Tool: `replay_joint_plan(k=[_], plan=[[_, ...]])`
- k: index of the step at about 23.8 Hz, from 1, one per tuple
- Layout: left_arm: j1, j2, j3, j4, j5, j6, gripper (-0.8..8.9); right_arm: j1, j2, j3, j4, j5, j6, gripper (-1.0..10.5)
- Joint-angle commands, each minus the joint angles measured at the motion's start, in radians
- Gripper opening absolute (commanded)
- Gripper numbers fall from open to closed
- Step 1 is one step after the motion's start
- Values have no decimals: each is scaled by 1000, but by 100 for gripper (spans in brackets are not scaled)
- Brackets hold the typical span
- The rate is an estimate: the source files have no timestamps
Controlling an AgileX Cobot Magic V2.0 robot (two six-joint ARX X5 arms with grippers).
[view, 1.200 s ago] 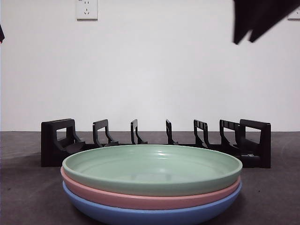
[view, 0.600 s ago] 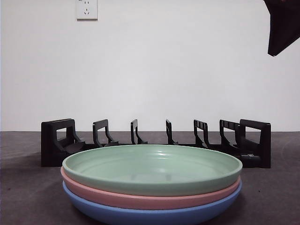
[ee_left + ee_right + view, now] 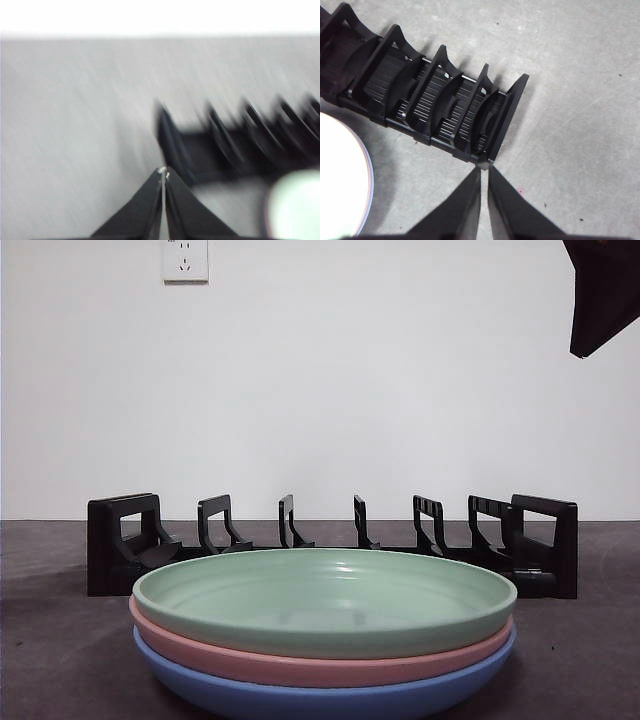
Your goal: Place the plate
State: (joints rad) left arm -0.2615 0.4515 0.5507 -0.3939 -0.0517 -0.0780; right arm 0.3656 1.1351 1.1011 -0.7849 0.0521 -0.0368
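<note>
A green plate [image 3: 325, 598] lies on top of a pink plate [image 3: 300, 665] and a blue plate [image 3: 330, 702], stacked near the front of the table. Behind them stands an empty black slotted plate rack [image 3: 330, 540]. My right gripper [image 3: 484, 170] is shut and empty, high above the rack's end [image 3: 507, 120]; it shows as a dark tip [image 3: 600, 295] at the upper right of the front view. My left gripper [image 3: 164, 173] is shut and empty; its view is blurred, with the rack [image 3: 240, 145] and a pale plate edge [image 3: 295, 200] beyond it.
The dark grey table [image 3: 60, 660] runs to a white wall with a power socket [image 3: 185, 258]. In the right wrist view a plate's pale rim [image 3: 342, 175] lies beside the rack, with bare table [image 3: 580, 100] past the rack's end.
The dark arm tip at the top of the front view moved right, from upper middle-right to the top right corner, then held still. The small dark tip at the left edge is gone. Plates and rack unmoved.
</note>
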Motion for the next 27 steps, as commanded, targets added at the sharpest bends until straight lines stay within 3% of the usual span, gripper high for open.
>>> replay_joint_plan(k=[1,5,10,14,27], plan=[[88,-165,-177,198,-5,66,7,4,7,13,7,1,-1,21],[219,-396,-409,262,-5,62,7,4,7,13,7,1,-1,22],[246,-449,-532,290,-3,30,7,4,7,13,7,1,-1,21],[246,-449,-538,207,2,10,7,4,7,13,8,1,-1,22],[245,-444,-537,205,3,10,7,4,7,13,9,1,-1,22]])
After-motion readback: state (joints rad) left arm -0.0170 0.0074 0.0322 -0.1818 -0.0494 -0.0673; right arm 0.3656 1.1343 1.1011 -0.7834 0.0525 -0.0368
